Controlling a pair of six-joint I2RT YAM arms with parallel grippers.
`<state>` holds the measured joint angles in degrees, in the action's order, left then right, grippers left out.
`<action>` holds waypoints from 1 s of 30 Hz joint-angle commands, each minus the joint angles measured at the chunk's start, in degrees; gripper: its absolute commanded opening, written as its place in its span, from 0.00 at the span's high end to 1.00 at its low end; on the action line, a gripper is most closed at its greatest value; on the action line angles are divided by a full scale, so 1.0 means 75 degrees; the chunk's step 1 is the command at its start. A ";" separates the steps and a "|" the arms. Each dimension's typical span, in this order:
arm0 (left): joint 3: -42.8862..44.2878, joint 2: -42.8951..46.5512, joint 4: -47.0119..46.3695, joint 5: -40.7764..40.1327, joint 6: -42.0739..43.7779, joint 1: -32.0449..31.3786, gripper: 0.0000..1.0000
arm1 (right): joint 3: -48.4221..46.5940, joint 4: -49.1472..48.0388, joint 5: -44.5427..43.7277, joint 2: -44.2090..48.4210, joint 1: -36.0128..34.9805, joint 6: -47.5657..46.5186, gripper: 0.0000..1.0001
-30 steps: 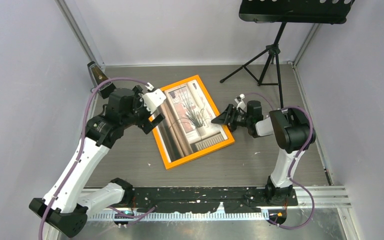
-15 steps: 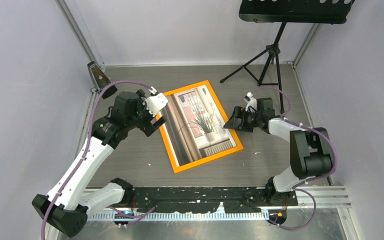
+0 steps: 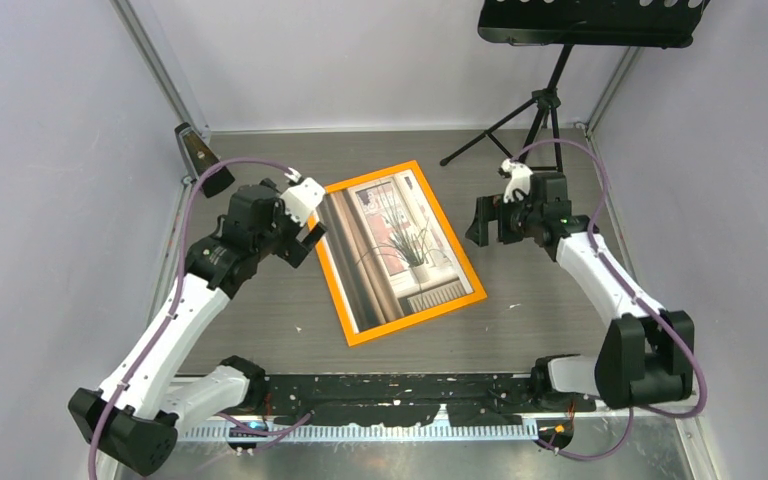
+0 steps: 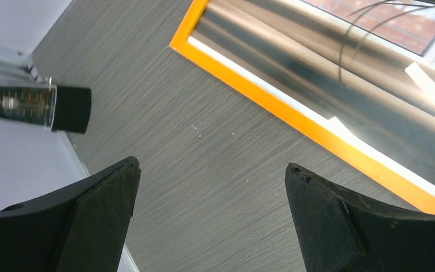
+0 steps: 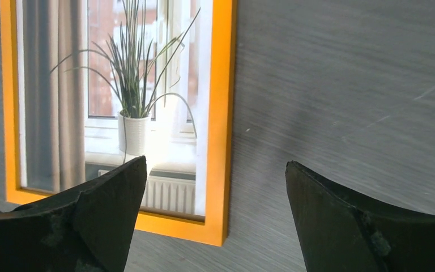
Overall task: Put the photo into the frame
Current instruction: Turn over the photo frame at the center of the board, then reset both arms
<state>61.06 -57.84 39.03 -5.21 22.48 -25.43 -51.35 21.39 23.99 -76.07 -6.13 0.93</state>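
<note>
the large rectangular paper photo (image 3: pixel 392 250) of a curtained window and a spiky potted plant lies face up inside the thin-edged orange wooden frame (image 3: pixel 416 318), and the two rest flat and skewed on the grey wood-grain tabletop (image 3: pixel 530 305). from the wrist views we see a narrow white margin between print and orange rim on both long sides, so we judge the photo seated. glare crosses its surface, and we cannot tell whether a clear sheet lies over it. the left claw (image 3: pixel 305 240) hangs just beside the frame's left edge, spread wide and grasping nothing. the right claw (image 3: pixel 478 222) sits off the right edge, equally released and empty. what remains, we think, is a clean retreat: we would draw both arms up and away from the rim, so no fingertip catches the thin edge and shifts the print. the black tripod music stand (image 3: pixel 543 105) stands close behind the right arm and needs room.
</note>
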 commanded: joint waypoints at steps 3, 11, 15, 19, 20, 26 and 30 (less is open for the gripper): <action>-0.0361 0.0554 -0.0644 0.0105 -0.1339 0.1070 0.00 | -0.0266 -0.0268 -0.1564 0.1864 0.0009 -0.0955 0.04; -0.1181 0.1846 -0.1402 0.0615 -0.2239 0.2274 0.00 | -0.0026 -0.0502 -0.2921 0.3297 0.0010 -0.1379 0.05; -0.1736 0.2458 -0.2014 0.1064 -0.2597 0.2716 0.00 | 0.0311 -0.0803 -0.3133 0.3781 0.0159 -0.1442 0.05; -0.1881 0.2592 -0.2244 0.1151 -0.2688 0.2924 0.00 | 0.0385 -0.0876 -0.3380 0.3882 0.0272 -0.1517 0.05; -0.1971 0.2652 -0.2354 0.1152 -0.2692 0.2985 0.00 | 0.0387 -0.0881 -0.3469 0.3895 0.0281 -0.1547 0.05; -0.2493 0.2860 -0.2999 0.0819 -0.2615 0.3143 0.00 | 0.0504 -0.0939 -0.3372 0.3903 0.0361 -0.1681 0.05; -0.2654 0.2895 -0.3109 0.0970 -0.2570 0.3158 0.00 | 0.0560 -0.0977 -0.3326 0.3838 0.0377 -0.1688 0.04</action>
<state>41.63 -36.97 21.32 1.56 3.38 -2.22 -47.24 17.34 -0.19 -47.62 -3.62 -10.76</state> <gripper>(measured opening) 0.994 0.955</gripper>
